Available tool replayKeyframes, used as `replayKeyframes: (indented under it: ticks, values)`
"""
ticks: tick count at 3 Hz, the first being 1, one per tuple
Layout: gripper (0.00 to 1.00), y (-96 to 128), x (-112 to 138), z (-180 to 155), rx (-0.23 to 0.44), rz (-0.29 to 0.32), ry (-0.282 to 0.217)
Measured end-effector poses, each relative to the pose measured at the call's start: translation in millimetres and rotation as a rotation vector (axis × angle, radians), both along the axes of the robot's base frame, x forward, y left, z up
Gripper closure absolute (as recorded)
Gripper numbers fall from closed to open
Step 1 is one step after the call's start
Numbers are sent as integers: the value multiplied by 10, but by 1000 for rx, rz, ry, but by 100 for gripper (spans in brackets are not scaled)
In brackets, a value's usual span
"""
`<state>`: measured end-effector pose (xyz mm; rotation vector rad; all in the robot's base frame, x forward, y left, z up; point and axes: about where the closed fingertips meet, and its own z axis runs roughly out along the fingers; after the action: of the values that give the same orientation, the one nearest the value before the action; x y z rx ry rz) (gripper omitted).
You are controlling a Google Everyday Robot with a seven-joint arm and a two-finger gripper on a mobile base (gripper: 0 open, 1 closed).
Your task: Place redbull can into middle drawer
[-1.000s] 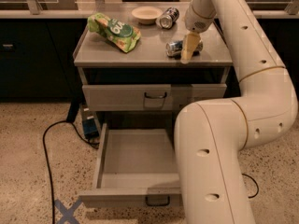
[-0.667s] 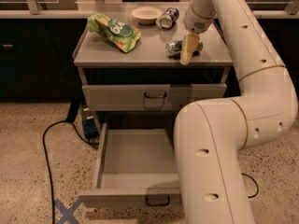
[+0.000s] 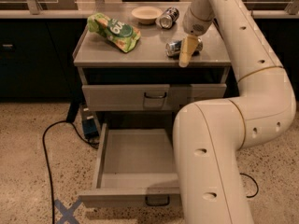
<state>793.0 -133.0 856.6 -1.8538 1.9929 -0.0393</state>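
The redbull can point(image 3: 174, 46), silver with blue patches, lies on its side on the cabinet top point(image 3: 149, 50), right of the middle. My gripper point(image 3: 187, 53) comes down from above and sits right at the can's right end, covering part of it. The middle drawer point(image 3: 107, 171) is pulled out wide below, grey and empty inside, with its dark loop handle point(image 3: 157, 201) at the front. My arm hides its right part. The drawer front above it point(image 3: 126, 96) is closed.
A green snack bag point(image 3: 114, 31), a white bowl point(image 3: 146, 14) and a darker can point(image 3: 167, 17) on its side lie on the cabinet top. A black cable point(image 3: 46, 157) and a blue tape cross point(image 3: 65, 212) are on the floor at the left. A blue object point(image 3: 88, 125) sits beside the cabinet.
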Motion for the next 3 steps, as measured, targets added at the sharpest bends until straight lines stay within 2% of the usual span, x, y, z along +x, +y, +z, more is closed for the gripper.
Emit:
replayKeyframes:
  ticks: [2,3]
  values:
    - [0,-56,19,-351,50,-11,51]
    - [19,-50,20,-475,69,-16,72]
